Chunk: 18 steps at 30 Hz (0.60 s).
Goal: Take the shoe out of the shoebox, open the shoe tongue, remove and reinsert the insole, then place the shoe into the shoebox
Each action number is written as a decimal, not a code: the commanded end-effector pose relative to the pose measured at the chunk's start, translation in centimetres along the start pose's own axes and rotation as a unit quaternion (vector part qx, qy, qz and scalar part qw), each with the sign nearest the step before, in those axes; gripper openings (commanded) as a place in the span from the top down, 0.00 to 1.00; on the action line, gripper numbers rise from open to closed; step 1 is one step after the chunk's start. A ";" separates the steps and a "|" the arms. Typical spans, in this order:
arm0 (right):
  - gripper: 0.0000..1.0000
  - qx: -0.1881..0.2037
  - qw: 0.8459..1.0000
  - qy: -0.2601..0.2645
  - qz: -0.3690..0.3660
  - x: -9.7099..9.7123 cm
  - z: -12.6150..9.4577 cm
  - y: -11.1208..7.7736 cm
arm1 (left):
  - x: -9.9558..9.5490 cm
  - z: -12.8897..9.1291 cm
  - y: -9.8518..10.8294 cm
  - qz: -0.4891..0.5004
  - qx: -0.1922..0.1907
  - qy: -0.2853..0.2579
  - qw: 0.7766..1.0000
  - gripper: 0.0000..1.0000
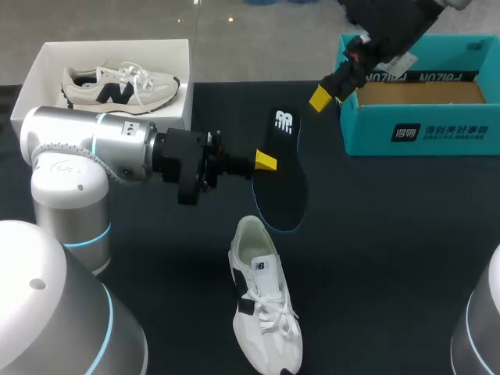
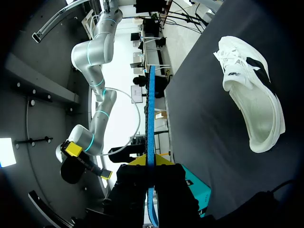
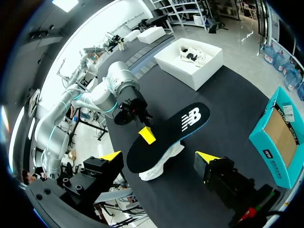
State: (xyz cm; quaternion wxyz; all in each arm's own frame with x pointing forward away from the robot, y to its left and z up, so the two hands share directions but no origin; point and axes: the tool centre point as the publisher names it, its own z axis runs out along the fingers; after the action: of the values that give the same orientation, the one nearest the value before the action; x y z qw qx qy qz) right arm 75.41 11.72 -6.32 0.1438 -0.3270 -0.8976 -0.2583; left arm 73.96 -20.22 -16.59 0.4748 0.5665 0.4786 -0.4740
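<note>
My left gripper [image 1: 266,162] is shut on the left edge of a black insole [image 1: 280,176] and holds it above the dark table. In the left wrist view the insole [image 2: 150,118] shows edge-on as a thin blue line between my fingertips. A white shoe [image 1: 264,308] with a dark side stripe lies on the table just below the insole, its opening toward it. My right gripper [image 1: 334,82] hangs open above the teal shoebox's [image 1: 414,133] left corner, holding nothing. From the right wrist view the insole [image 3: 166,137] lies ahead of my open right gripper [image 3: 159,156], covering most of the shoe [image 3: 159,168].
A white box [image 1: 31,78] at the back left holds a second white sneaker [image 1: 117,86]. The teal shoebox at the back right shows a bare cardboard floor. My left arm's base [image 1: 66,203] stands at the left edge.
</note>
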 end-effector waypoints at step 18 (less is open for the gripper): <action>0.00 0.041 0.998 -0.028 -0.027 1.0 0.2 -0.4 | 0.0 0.1 0.0 0.001 -0.001 0.001 1.000 1.00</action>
State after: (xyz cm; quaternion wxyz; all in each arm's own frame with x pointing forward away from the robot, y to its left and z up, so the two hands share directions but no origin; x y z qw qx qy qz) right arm 74.53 11.43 -6.78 0.1325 -0.3075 -0.9143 -0.2281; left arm 73.97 -20.25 -16.64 0.4752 0.5661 0.4783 -0.4742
